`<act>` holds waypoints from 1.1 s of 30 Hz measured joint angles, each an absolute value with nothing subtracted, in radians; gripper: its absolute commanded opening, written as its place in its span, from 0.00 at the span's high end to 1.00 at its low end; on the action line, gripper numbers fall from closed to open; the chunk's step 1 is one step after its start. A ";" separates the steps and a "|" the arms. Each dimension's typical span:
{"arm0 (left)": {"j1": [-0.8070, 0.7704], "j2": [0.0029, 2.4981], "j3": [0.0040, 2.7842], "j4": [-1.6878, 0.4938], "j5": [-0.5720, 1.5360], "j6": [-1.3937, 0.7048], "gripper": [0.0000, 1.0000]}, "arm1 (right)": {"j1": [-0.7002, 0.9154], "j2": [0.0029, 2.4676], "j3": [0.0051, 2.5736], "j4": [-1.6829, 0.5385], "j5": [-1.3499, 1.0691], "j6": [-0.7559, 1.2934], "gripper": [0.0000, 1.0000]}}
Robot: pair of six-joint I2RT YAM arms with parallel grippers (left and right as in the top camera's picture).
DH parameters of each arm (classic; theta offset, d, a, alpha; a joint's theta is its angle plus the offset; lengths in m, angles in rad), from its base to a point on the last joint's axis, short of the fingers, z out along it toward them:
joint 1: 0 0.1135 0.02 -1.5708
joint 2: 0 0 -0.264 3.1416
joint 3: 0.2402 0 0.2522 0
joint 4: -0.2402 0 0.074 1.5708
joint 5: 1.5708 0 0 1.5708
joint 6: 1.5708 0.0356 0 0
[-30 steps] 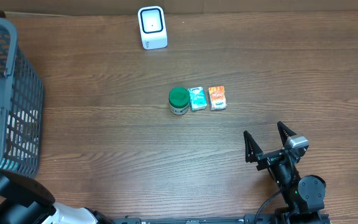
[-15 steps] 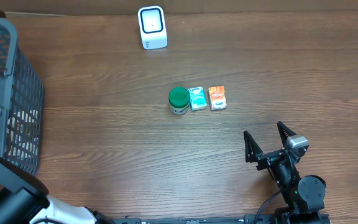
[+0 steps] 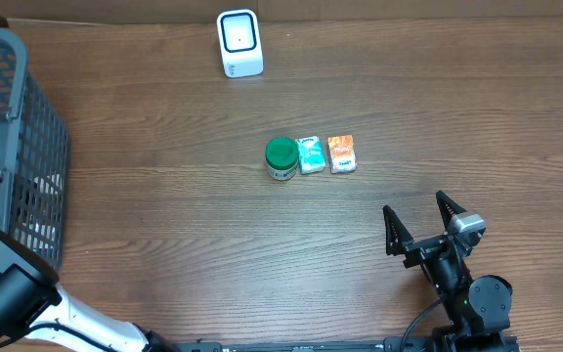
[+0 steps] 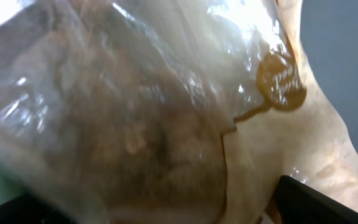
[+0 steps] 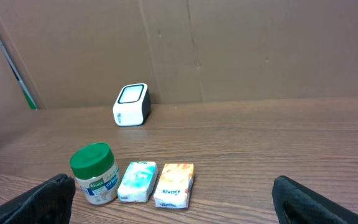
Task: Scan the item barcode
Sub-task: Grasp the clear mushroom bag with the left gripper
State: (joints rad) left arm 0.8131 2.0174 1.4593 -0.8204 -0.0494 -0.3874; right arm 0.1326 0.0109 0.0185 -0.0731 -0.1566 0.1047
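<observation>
Brown wood-grain table [image 3: 164, 225] fills the overhead view, with a cardboard wall [image 5: 260, 50] standing behind it. Right in the middle sits the green-lidded jar [image 3: 281, 157], upright, and that is our marker. Touching the jar's right side is a teal packet [image 3: 311, 154], and just beyond that, with a thin gap, an orange packet [image 3: 341, 154], so three items stand in one tidy row. Well beyond the jar, toward the wall and a little to its left, the white scanner [image 3: 239, 43] stands alone, its dark window showing.

Far off to the jar's left is the grey mesh basket [image 3: 37, 127], at the table's edge. From overhead its inside is mostly screened by the mesh, with only pale shapes showing through. The left wrist view fills that in: a clear plastic bag [image 4: 135, 124] with brownish contents and a round brown label, very close to the lens. The left gripper [image 4: 160, 208] is spread wide, its dark fingertips out at the bottom corners of that view with the bag between them. Whether they touch it I cannot tell.

The right gripper [image 3: 414, 207] hovers well apart from the jar, nearer the robot and to the right, jaws wide and empty.
</observation>
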 measured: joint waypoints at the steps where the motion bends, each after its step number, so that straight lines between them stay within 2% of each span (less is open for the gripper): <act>1: 0.813 2.022 1.460 -0.817 -0.050 -0.390 0.01 | 0.133 0.011 0.019 -0.073 -0.156 0.104 0.00; 4: 0.811 2.030 1.464 -0.814 -0.056 -0.390 0.01 | 0.133 0.011 0.019 -0.073 -0.156 0.104 0.00; 8: 0.811 2.045 1.481 -0.815 -0.066 -0.390 0.18 | 0.133 0.011 0.019 -0.073 -0.157 0.104 0.00; 11: 0.811 2.047 1.486 -0.817 -0.068 -0.389 0.27 | 0.133 0.011 0.019 -0.073 -0.156 0.104 0.00; 22: 0.811 2.069 1.539 -0.920 -0.056 -0.390 0.52 | 0.133 0.011 0.019 -0.073 -0.156 0.104 0.00; 26: 0.811 2.092 1.596 -1.014 -0.051 -0.390 0.59 | 0.133 0.011 0.019 -0.073 -0.156 0.104 0.00; 33: 0.811 2.126 1.760 -1.206 -0.049 -0.390 0.65 | 0.133 0.011 0.019 -0.073 -0.156 0.104 0.00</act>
State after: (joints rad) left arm 0.8112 2.1262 1.7599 -1.2057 -0.0494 -0.3901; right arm 0.1326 0.0109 0.0185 -0.0734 -0.1562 0.1043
